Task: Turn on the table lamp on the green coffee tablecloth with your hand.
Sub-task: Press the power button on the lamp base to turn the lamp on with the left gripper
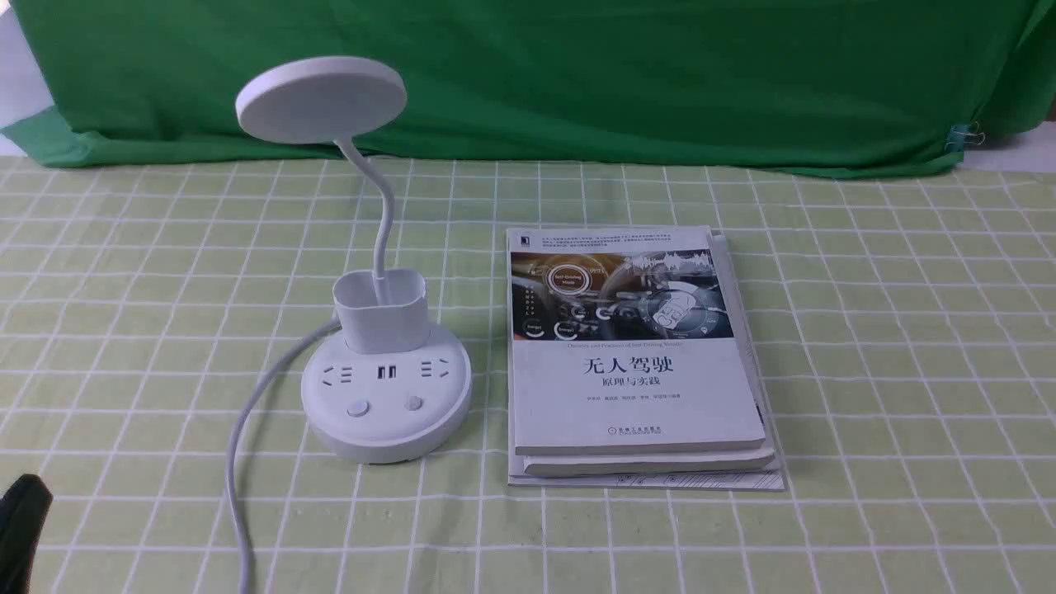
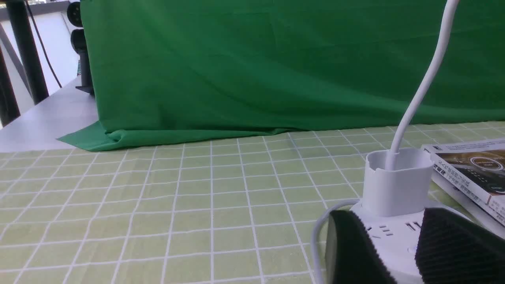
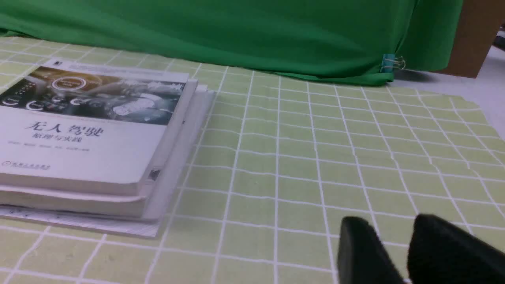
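Note:
The white table lamp [image 1: 385, 396] stands on the pale green gridded tablecloth [image 1: 866, 346], left of centre. Its flat disc head [image 1: 321, 99] shows no glow. Two round buttons [image 1: 358, 408] sit on the front of the base. A black tip of my left gripper [image 1: 21, 528] shows at the lower left corner, well short of the lamp. In the left wrist view the left gripper [image 2: 388, 216] is open and empty, with the lamp base [image 2: 394, 240] seen just beyond its fingers. My right gripper [image 3: 388, 221] is slightly open and empty, low over bare cloth.
A stack of books [image 1: 635, 355] lies just right of the lamp; it also shows in the right wrist view [image 3: 90, 138]. The lamp's white cord [image 1: 235, 462] runs from the base toward the front edge. A dark green backdrop [image 1: 577, 74] hangs along the back.

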